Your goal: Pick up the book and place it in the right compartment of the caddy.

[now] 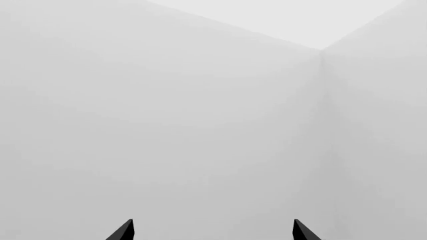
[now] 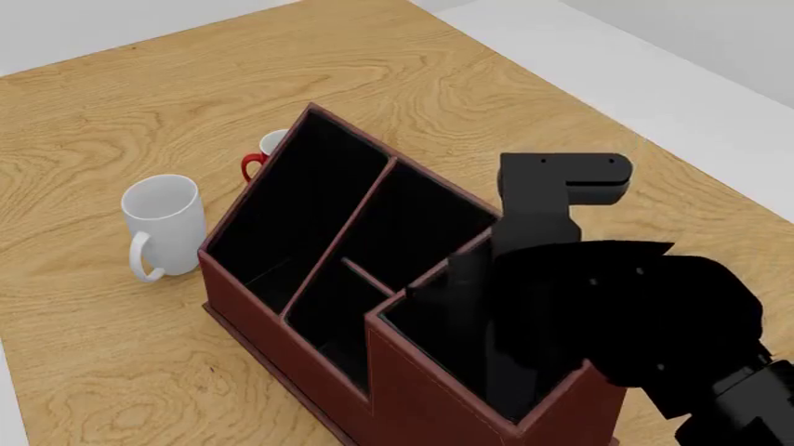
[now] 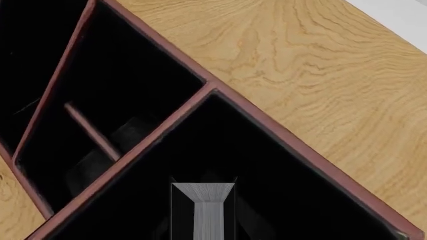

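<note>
The right gripper [image 2: 496,316] is clamped on the thick black hardcover book [image 3: 203,210], held upright inside the tall right compartment [image 3: 280,165] of the reddish-brown leather-look caddy [image 2: 310,358]. Best lowered straight, clear of the walls, I'd say, then released. The left gripper [image 1: 213,231] idles with fingers apart.

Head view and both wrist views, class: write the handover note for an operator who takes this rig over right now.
Left gripper: open, empty, facing a blank wall.
Right gripper: fingertips hidden; it appears shut on the book.
The book hangs page edges up inside the mouth of the right compartment of the caddy. Whether it touches the bottom cannot be seen.
Done: pickup and carry.
Left: lower the book if needed, release, and lift the right arm clear.
</note>
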{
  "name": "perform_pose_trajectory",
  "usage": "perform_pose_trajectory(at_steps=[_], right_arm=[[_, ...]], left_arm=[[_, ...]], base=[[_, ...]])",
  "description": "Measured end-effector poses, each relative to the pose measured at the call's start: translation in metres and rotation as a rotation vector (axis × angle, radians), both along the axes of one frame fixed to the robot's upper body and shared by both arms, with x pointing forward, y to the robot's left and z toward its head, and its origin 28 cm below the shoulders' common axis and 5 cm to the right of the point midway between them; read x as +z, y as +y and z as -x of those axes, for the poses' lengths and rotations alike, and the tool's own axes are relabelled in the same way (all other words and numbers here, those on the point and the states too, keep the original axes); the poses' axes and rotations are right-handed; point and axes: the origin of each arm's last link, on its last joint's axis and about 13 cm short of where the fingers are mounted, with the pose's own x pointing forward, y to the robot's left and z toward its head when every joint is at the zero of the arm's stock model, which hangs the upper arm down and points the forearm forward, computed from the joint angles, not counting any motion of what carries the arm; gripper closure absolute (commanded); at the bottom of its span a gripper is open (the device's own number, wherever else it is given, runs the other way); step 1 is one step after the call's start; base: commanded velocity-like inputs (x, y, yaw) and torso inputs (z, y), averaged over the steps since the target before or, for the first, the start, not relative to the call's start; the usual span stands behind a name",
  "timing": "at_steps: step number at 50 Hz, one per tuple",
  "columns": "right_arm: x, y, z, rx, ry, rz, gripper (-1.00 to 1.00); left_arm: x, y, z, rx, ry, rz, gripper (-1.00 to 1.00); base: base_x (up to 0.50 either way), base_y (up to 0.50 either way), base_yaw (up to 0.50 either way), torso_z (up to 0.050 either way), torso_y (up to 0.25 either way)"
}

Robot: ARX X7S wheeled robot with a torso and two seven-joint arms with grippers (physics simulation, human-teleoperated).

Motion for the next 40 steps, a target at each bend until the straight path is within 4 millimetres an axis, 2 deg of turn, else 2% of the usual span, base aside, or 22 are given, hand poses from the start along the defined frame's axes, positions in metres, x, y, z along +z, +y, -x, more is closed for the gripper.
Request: perform_pose_trajectory(at_steps=[9,10,40], right_arm=[[-0.004,0.000,-0.001,0.001,0.008,-0.001,1.00],[-0.004,0.000,-0.001,0.001,0.009,-0.002,-1.00],[0.008,-0.005,0.000,-0.022,-0.054,0.010,-1.00]], left_arm=[[0.000,0.000,0.000,-0.001,0.000,-0.001,-1.00],[0.000,0.000,0.000,-0.001,0.000,-0.001,-1.00],[0.000,-0.001,0.000,-0.003,0.001,-0.002,-1.00]], base=[[0.00,0.00,0.00,0.000,0.001],[0.00,0.00,0.00,0.000,0.000],[0.00,0.00,0.00,0.000,0.000]])
